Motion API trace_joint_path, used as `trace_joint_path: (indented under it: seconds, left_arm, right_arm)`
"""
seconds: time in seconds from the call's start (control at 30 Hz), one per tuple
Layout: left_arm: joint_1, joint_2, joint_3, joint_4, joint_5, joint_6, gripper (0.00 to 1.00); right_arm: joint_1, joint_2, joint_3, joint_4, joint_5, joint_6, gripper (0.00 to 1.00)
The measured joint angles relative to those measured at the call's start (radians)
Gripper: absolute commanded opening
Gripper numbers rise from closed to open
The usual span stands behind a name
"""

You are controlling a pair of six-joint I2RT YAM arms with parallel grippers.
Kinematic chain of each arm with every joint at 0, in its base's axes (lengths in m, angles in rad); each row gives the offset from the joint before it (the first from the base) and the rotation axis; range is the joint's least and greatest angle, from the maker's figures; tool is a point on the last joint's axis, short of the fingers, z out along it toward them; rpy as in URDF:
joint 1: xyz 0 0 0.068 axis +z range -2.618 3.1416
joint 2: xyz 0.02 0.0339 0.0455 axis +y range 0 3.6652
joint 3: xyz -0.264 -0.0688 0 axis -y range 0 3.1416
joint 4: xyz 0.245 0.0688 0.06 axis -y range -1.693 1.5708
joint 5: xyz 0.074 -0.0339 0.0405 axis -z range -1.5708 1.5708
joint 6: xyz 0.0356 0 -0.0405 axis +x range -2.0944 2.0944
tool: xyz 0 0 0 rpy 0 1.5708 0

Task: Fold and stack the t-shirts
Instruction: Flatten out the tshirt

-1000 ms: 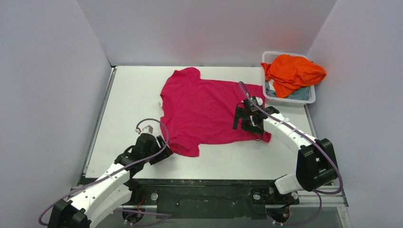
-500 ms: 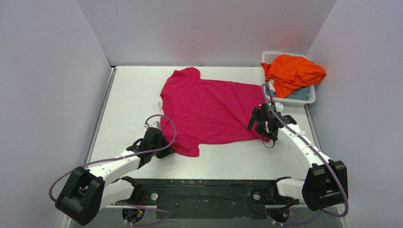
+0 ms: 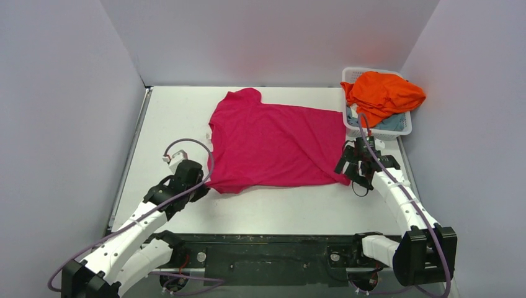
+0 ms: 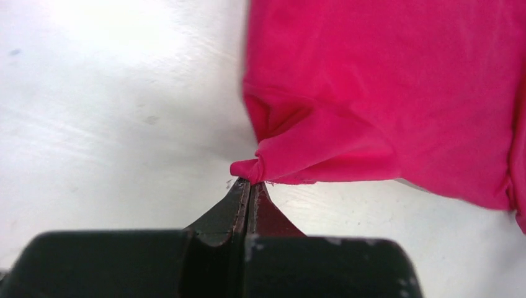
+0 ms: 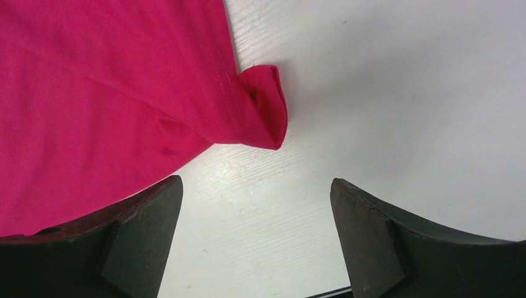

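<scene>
Tabletop: left gripper closed, apparently nipping magenta t-shirt.

White table, lattice basket and plain walls

The white table fills the middle of the top view; in the wrist views its matt surface shows a few small dark specks and faint fine lines. A narrow grey metal strip runs along its left edge. The white plastic lattice basket stands in the upper right corner of the table, close to the right wall. The back wall and the left wall are the same plain pale lilac-grey.
</scene>
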Motion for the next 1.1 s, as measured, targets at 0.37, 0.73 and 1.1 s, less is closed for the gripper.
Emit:
trace_joint_path:
  seconds: [0.37, 0.73, 1.1]
  left_arm:
    - [0.000, 0.017, 0.061, -0.417, -0.139, -0.195, 0.00]
    - [0.000, 0.069, 0.026, -0.367, -0.100, -0.197, 0.00]
    - [0.000, 0.005, 0.001, -0.277, -0.058, -0.153, 0.00]
  right_arm:
    - [0.033, 0.029, 0.000, -0.028, -0.085, -0.052, 0.81]
    - [0.178, 0.087, -0.017, -0.053, -0.017, 0.002, 0.73]
    - [0.136, 0.302, -0.060, 0.105, -0.069, 0.057, 0.29]
